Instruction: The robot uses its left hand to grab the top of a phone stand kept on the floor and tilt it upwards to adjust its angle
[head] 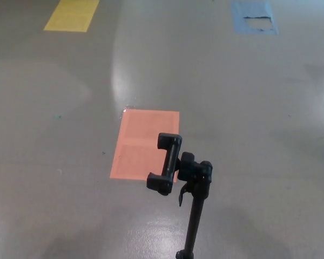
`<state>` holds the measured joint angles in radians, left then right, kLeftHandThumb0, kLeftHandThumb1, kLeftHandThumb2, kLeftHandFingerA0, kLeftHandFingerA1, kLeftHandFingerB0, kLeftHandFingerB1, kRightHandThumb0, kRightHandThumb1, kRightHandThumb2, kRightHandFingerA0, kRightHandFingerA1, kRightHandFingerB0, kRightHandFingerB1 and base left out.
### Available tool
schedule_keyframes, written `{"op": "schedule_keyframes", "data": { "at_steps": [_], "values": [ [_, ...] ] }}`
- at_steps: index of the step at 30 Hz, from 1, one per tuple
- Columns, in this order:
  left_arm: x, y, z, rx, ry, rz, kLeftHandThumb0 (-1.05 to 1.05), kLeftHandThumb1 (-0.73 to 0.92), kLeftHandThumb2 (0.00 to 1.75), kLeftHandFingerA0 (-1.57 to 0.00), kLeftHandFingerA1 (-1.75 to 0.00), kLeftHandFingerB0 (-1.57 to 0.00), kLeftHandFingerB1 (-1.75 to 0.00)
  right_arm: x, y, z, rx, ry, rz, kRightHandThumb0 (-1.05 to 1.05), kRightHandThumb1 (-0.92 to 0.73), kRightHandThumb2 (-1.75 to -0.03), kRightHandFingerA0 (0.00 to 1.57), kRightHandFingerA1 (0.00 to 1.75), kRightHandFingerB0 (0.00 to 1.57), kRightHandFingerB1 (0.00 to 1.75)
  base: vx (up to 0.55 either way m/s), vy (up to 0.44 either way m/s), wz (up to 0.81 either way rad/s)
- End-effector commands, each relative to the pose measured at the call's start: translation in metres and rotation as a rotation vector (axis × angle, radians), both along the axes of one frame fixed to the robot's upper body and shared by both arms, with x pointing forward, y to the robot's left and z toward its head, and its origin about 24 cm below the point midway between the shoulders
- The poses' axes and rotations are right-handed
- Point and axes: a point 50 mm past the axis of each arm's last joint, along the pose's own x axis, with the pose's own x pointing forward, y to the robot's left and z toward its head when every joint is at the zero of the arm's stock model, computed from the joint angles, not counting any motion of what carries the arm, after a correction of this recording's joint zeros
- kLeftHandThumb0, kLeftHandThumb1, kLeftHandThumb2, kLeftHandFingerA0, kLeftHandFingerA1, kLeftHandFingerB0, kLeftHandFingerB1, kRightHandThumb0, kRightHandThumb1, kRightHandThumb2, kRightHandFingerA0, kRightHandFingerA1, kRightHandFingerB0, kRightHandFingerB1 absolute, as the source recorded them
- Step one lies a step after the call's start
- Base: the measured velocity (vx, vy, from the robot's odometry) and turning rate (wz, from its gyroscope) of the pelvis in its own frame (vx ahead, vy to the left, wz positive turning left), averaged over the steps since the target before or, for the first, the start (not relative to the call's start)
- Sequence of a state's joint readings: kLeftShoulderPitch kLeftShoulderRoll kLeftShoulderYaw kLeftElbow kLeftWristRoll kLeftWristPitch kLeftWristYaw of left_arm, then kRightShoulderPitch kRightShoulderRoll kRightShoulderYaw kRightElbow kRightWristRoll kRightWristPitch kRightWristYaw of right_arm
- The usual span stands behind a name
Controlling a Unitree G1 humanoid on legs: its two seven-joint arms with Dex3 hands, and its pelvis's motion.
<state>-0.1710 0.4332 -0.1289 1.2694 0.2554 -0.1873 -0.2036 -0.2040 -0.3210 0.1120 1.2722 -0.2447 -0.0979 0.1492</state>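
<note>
Neither hand is in view, so their state cannot be told. The phone stand (191, 199) rises from the floor (248, 108) near the picture's bottom edge, its pole upright, leaning slightly. Its clamp (166, 163) at the top stands nearly vertical, over an orange patch (143, 143). It looks rigid and light, likely tippy; the clamp head is the place to grip.

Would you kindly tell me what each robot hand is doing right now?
Left hand: not in view.
Right hand: not in view.
The phone stand stands untouched on the floor.
</note>
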Motion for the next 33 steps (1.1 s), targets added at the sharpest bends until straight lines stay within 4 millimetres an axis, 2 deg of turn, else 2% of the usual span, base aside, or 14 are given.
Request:
{"op": "schedule_keyframes", "data": {
  "at_steps": [1, 2, 3, 4, 6, 7, 12, 13, 18, 22, 24, 25, 30, 33],
  "values": [
    [0.002, 0.004, 0.005, -0.01, -0.011, -0.037, -0.37, 0.46, 1.04, 0.0, -0.48, 0.0, -0.48, 0.002, -0.005, 0.004, -0.004, -0.003, 0.022, -0.7, -0.81, -0.64, 0.2, 0.37, 0.21, 0.3, 0.0, 0.0, 0.0],
    [0.005, 0.003, 0.006, -0.017, -0.044, -0.031, -0.79, 0.65, 0.96, -0.11, -0.42, -0.04, -0.34, 0.003, -0.005, 0.004, -0.006, -0.006, 0.023, -0.7, -0.81, -0.65, 0.2, 0.37, 0.21, 0.3, 0.0, 0.0, 0.0],
    [0.006, 0.002, 0.007, -0.023, -0.063, -0.03, -0.79, 0.65, 0.96, -0.11, -0.42, -0.04, -0.34, 0.004, -0.005, 0.004, -0.007, -0.007, 0.024, -0.7, -0.81, -0.65, 0.2, 0.37, 0.21, 0.3, 0.0, 0.0, 0.0],
    [0.01, 0.0, 0.008, -0.027, -0.101, -0.041, -0.37, 0.45, 1.04, 0.0, -0.47, 0.0, -0.49, 0.005, -0.005, 0.005, -0.01, -0.007, 0.024, -0.71, -0.81, -0.65, 0.19, 0.36, 0.2, 0.29, 0.0, 0.0, 0.0],
    [0.012, -0.002, 0.01, -0.024, -0.128, -0.054, -0.37, 0.45, 1.04, 0.0, -0.47, 0.0, -0.49, 0.005, -0.006, 0.005, -0.012, -0.007, 0.023, -0.71, -0.81, -0.65, 0.19, 0.36, 0.2, 0.29, 0.0, 0.0, 0.0],
    [0.019, -0.006, 0.013, -0.007, -0.19, -0.084, -0.77, 0.82, 0.65, -0.24, -0.3, -0.07, -0.26, 0.007, -0.006, 0.006, -0.014, -0.01, 0.025, -0.7, -0.81, -0.65, 0.19, 0.35, 0.2, 0.28, 0.0, 0.0, 0.0],
    [0.033, -0.015, 0.022, 0.014, -0.324, -0.146, -0.73, 0.83, 0.66, -0.22, -0.31, -0.08, -0.21, 0.011, -0.006, 0.009, 0.005, -0.022, 0.018, -0.67, -0.8, -0.64, 0.17, 0.33, 0.21, 0.28, 0.0, 0.0, 0.0],
    [0.046, -0.024, 0.033, 0.033, -0.424, -0.244, -0.71, 0.83, 0.67, -0.2, -0.31, -0.06, -0.19, 0.011, -0.008, 0.009, 0.001, -0.019, 0.023, -0.67, -0.8, -0.64, 0.17, 0.33, 0.21, 0.29, 0.0, 0.0, 0.0],
    [0.064, -0.039, 0.053, 0.074, -0.565, -0.418, -0.76, 0.84, 0.67, -0.25, -0.32, -0.04, -0.19, 0.014, -0.009, 0.011, -0.02, -0.017, 0.043, -0.67, -0.82, -0.64, 0.2, 0.35, 0.22, 0.3, 0.0, 0.0, 0.0],
    [0.085, -0.06, 0.094, 0.153, -0.737, -0.686, -0.79, 0.86, 0.67, -0.21, -0.29, 0.0, -0.18, 0.017, -0.011, 0.013, -0.016, -0.02, 0.026, -0.67, -0.81, -0.65, 0.18, 0.35, 0.2, 0.29, 0.0, 0.0, 0.0],
    [0.088, -0.065, 0.103, 0.178, -0.774, -0.738, -0.79, 0.86, 0.67, -0.21, -0.29, 0.0, -0.18, 0.018, -0.011, 0.014, -0.014, -0.022, 0.02, -0.67, -0.81, -0.65, 0.18, 0.35, 0.2, 0.29, 0.0, 0.0, 0.0],
    [0.091, -0.07, 0.113, 0.196, -0.824, -0.777, -0.81, 0.66, 1.0, -0.15, -0.44, -0.03, -0.21, 0.019, -0.011, 0.014, -0.018, -0.021, 0.023, -0.68, -0.81, -0.65, 0.17, 0.34, 0.2, 0.29, 0.0, 0.0, 0.0],
    [0.107, -0.094, 0.154, 0.248, -0.968, -0.951, -0.82, 0.63, 0.97, -0.14, -0.43, -0.02, -0.22, 0.023, -0.011, 0.017, -0.021, -0.033, 0.033, -0.67, -0.81, -0.64, 0.17, 0.35, 0.21, 0.3, 0.0, 0.0, 0.0],
    [0.111, -0.1, 0.166, 0.272, -1.007, -0.998, -0.85, 0.62, 0.97, -0.15, -0.43, -0.03, -0.23, 0.026, -0.011, 0.018, -0.02, -0.04, 0.036, -0.67, -0.8, -0.64, 0.18, 0.35, 0.22, 0.3, 0.0, 0.0, 0.0]
  ]
}}
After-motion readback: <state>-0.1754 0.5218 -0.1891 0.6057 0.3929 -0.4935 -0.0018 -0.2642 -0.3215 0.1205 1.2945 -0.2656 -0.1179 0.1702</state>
